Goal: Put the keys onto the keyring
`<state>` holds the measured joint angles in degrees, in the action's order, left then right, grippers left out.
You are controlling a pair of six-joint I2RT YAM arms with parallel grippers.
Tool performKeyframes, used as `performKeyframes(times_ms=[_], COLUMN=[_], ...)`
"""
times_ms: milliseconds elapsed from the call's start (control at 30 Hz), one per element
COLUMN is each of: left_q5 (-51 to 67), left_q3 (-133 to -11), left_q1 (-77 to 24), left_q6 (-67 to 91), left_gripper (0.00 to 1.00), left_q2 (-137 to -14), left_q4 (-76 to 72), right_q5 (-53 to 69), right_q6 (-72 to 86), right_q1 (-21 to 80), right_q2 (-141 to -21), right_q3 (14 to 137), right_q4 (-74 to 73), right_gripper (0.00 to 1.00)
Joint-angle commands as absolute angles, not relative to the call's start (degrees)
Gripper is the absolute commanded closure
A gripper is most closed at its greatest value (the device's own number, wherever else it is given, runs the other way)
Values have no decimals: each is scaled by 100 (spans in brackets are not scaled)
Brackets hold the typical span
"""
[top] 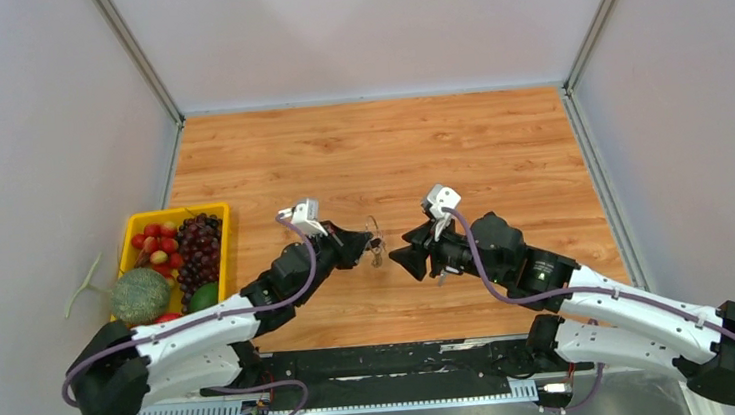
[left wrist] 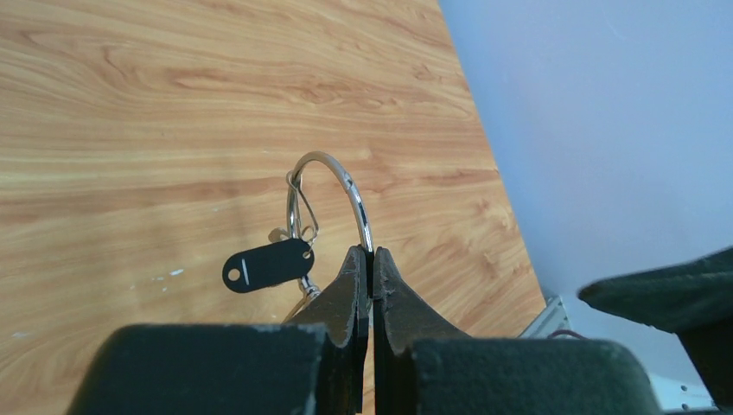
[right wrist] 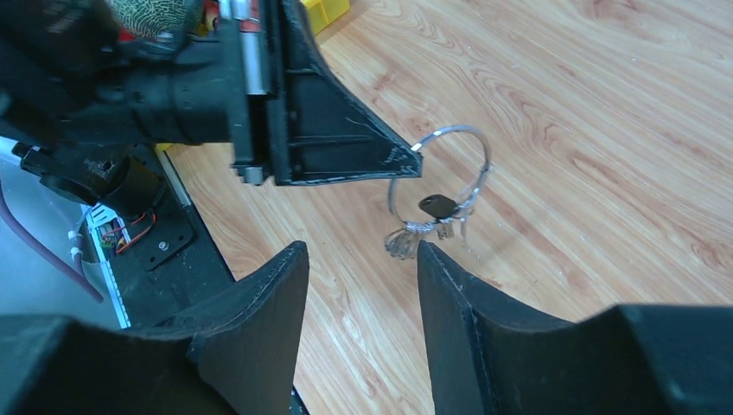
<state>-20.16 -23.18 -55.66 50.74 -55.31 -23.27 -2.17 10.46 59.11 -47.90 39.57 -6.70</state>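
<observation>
One keyring (left wrist: 353,192) stands upright over the wooden table (top: 388,145), pinched at its wire by the left gripper (left wrist: 370,275). In the left wrist view the two fingers (left wrist: 344,290) are pressed together with only a thin slit between them, and the silver wire runs into that slit right at their tips. The rest of the loop arches up and away from the tips. A black-headed key (left wrist: 268,264) hangs low on the loop's left side in that view, just beside the fingertips but not touching them. A cluster of silver keys (right wrist: 403,242) dangles beneath it. I cannot tell whether the cluster touches the wood.

From the right wrist view, the right gripper (right wrist: 359,290) faces the loop with its fingers (right wrist: 445,298) spread wide and nothing between them. The keyring hangs just beyond their tips, closer to the right-hand finger in that view, and apart from both. The tip of the left gripper meets the loop at its upper left there.
</observation>
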Motion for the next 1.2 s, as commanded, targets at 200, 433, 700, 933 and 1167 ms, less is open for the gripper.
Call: performKeyframes(times_ms=[200, 433, 700, 933, 1167], left_q5=[1223, 2021, 2138, 2300, 2486], left_q3=[-1913, -2139, -1997, -1875, -1835], left_q1=[-4080, -3467, -3205, -3036, -3040], left_q6=[7064, 7908, 7883, 7898, 7923], left_gripper=[100, 100, 97, 62, 43], left_q2=[-9124, -11157, -11355, -11237, -10739], left_q4=[-8104, -9359, -9335, -9334, -9325], right_q5=[-254, -415, -577, -697, -1109], right_q6=[1246, 1285, 1536, 1769, 2074], right_q1=[5934, 5943, 5943, 5943, 5937], right_q2=[-4331, -4469, -4839, -5322, -5673], right_q3=[3762, 3785, 3722, 3682, 3600], right_q4=[-973, -1244, -1327, -1327, -1319], right_gripper=[48, 47, 46, 44, 41])
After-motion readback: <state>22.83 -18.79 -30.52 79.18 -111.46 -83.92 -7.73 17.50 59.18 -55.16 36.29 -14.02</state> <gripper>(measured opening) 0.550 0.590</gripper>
